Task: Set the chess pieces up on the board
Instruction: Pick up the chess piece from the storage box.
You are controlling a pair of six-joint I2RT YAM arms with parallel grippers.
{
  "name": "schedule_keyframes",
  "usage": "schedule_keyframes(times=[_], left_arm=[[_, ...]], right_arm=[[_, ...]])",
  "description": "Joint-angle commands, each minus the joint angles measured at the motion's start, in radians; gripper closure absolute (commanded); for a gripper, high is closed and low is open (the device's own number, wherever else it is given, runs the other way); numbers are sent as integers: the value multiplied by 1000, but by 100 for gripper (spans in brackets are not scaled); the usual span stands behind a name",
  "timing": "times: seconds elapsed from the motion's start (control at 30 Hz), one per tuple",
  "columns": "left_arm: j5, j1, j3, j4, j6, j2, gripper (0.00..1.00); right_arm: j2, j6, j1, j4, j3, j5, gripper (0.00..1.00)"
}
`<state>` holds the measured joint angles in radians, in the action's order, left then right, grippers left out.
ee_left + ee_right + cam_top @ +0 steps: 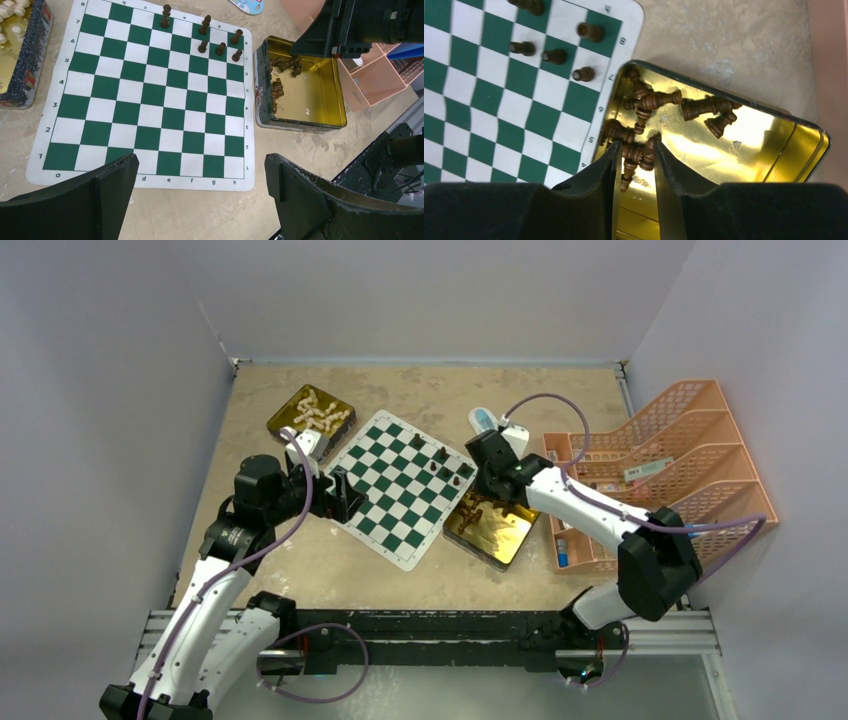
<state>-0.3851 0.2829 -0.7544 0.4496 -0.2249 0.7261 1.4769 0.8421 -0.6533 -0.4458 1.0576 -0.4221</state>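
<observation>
The green and white board (400,485) lies mid-table and also shows in the left wrist view (150,95). Several dark brown chess pieces (220,48) stand on its rows 7 and 8. More dark brown pieces (644,102) lie loose in a gold tin (744,150) beside the board. My right gripper (636,147) is over that tin, its narrow jaws part open above a lying dark piece (647,155). My left gripper (200,165) is open and empty, above the board's row 1 edge. Cream-white pieces (318,412) lie in a second tin.
The gold tin of white pieces (15,75) sits off the board's left side. A pink plastic file rack (680,460) stands at the right. A small blue and white object (483,420) lies beyond the board. White walls enclose the table.
</observation>
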Motion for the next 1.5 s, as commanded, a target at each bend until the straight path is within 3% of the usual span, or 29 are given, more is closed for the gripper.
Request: schedule_keyframes(times=[0.0, 0.23, 0.83, 1.47], left_arm=[[-22, 2, 5, -53, 4, -5, 2], [-34, 2, 6, -55, 6, -10, 3], [-38, 4, 9, -54, 6, -7, 3], [-37, 4, 9, -52, 6, -4, 4]], right_arm=[[-10, 125, 1, -33, -45, -23, 68], [23, 261, 1, -46, -99, 30, 69], [99, 278, 0, 70, -147, 140, 71], [179, 261, 0, -32, -102, 14, 77]])
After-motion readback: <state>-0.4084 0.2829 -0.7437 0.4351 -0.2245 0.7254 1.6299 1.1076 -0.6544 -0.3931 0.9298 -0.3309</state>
